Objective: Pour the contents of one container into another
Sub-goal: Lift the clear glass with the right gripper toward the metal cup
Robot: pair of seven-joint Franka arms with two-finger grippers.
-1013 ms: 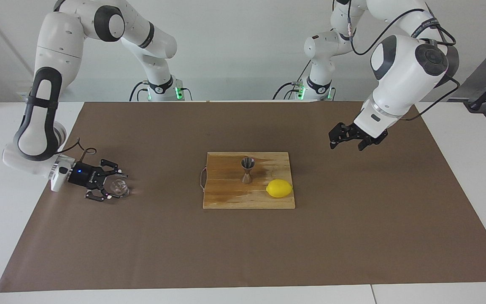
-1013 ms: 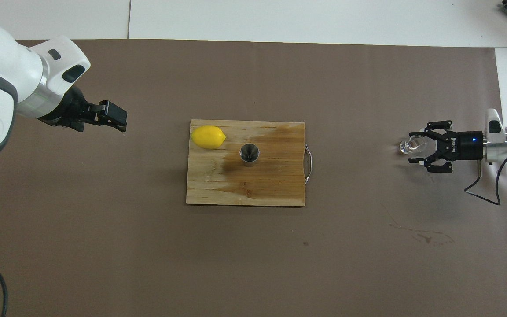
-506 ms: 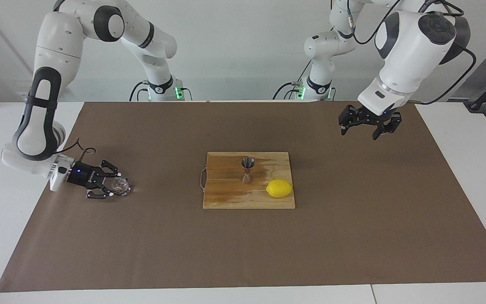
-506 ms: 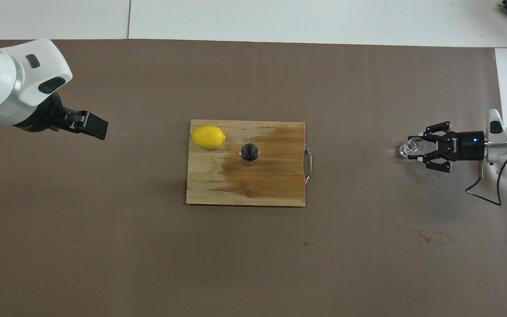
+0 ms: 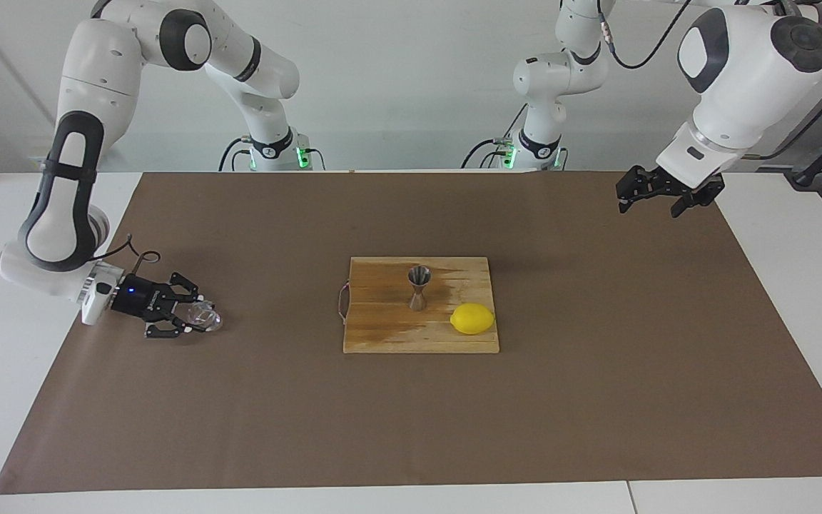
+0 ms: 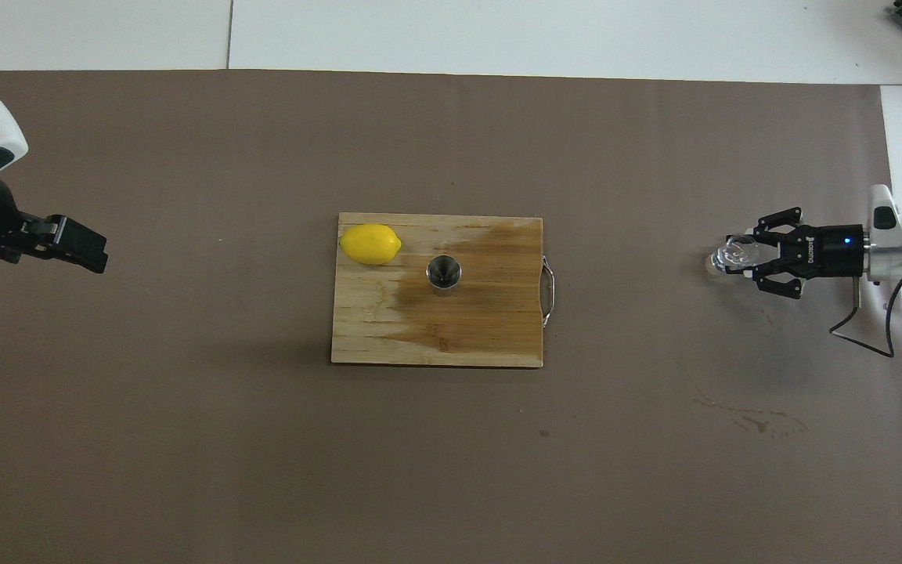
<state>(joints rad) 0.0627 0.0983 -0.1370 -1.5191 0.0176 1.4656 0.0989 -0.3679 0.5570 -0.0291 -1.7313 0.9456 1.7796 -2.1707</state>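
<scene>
Clear glass cup (image 5: 203,315) clenched in right gripper (image 5: 193,319), low at the mat's (image 5: 240,414) right-arm end. Grasp done; carry and pour remain. Jigger (image 5: 418,287) upright on the board (image 5: 382,335) beside lemon (image 5: 472,318), well apart. Left gripper (image 5: 661,193) draws back, raised, fingers apart, empty.

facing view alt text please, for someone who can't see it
The right gripper is shut on a tiny clear glass cup, low over the brown mat at the right arm's end. A steel jigger and a lemon sit on a wooden cutting board mid-table; the left gripper hangs open over the mat's other end.
</scene>
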